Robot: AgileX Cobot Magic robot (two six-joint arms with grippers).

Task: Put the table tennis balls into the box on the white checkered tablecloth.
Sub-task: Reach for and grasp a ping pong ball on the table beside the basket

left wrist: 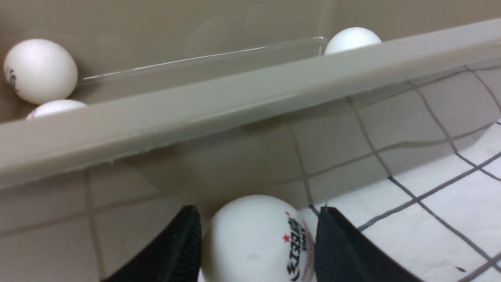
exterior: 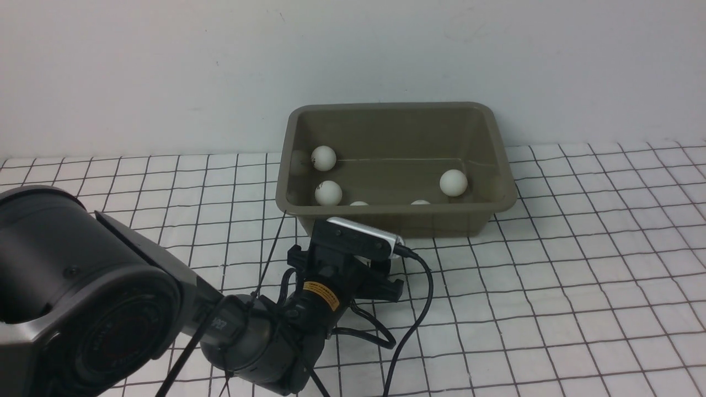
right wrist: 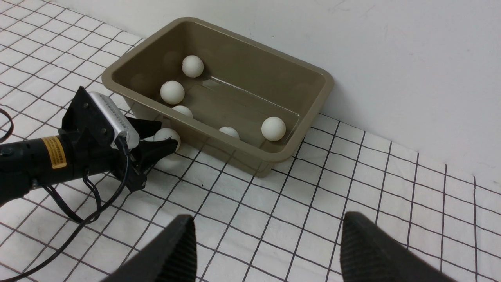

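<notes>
Item: box (exterior: 397,105), olive-grey tub, count one; stands on the white checkered tablecloth (exterior: 579,264), count one, its far side close to the wall behind. Item: table tennis balls, white, count six in all. Five lie on the floor of the box: one in the far left corner (exterior: 323,157); one just in front of it (exterior: 328,193); one toward the right side (exterior: 453,182); two against the near wall, half hidden by the rim in the front view (exterior: 358,203) (exterior: 420,202). The sixth ball (left wrist: 250,243) is outside the box, low down just beside its near wall toward the left end, clamped between the two black fingers of the left gripper (left wrist: 257,219); whether it rests on the cloth or hangs a little above it cannot be told. Item: right gripper (right wrist: 268,219), count one, jaws spread with nothing between them, held well back from the box over bare cloth. Progress, as a judgement: five of six placed; the last ball is grasped but not yet over the rim. Left to do: lift it clear of the flared rim, carry it above the box's interior, let go; no other loose ball shows on the cloth.
</notes>
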